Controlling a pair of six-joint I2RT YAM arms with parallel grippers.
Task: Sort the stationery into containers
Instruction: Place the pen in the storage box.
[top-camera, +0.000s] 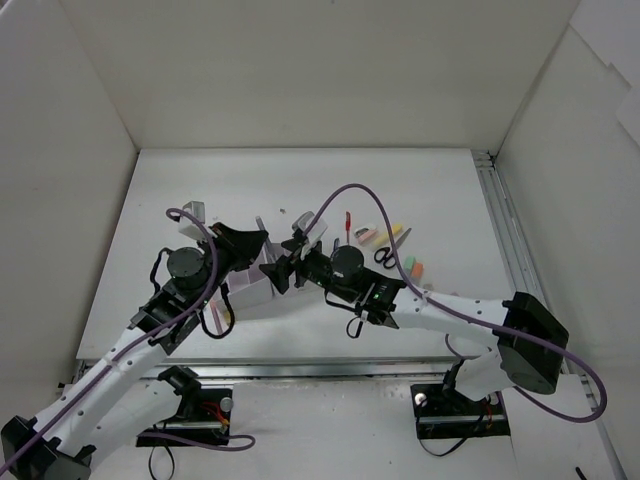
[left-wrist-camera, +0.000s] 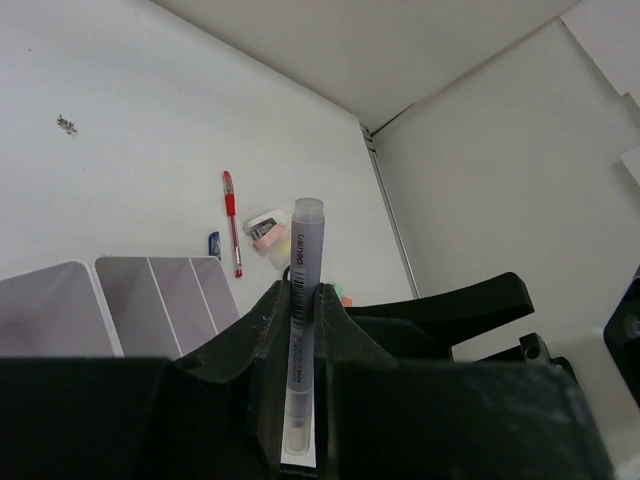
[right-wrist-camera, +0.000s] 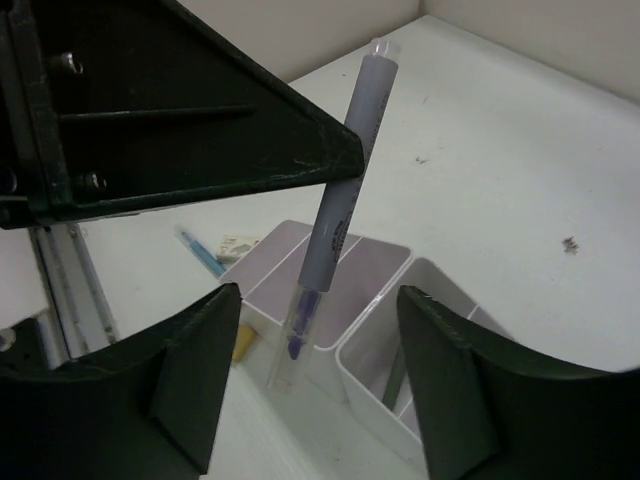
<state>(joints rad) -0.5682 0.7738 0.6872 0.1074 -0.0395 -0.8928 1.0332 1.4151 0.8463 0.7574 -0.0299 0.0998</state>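
1. Grey pen is sitting clamped in the left tool. The fingers are pressing tight on its barrel, and the pen is standing nearly upright with a slight tilt.
2. Its clear lower end is hanging above the white organizer and pointing down near a dividing wall. From the right wrist view I cannot tell whether the tip is inside the rim.
3. Wide open and holding nothing, the right tool is hovering close by, its fingers straddling the pen's lower end.
4. Other stationery is lying unsorted on the table, to the right of the organizer: red pen, scissors, markers.
5. Risk: if the left tool is letting go while the tip is over the wall, the pen is likely striking the edge and tipping out onto the table.
6. Risk: the organizer is looking thin-walled and probably light, so either tool brushing it is likely shoving it off position.
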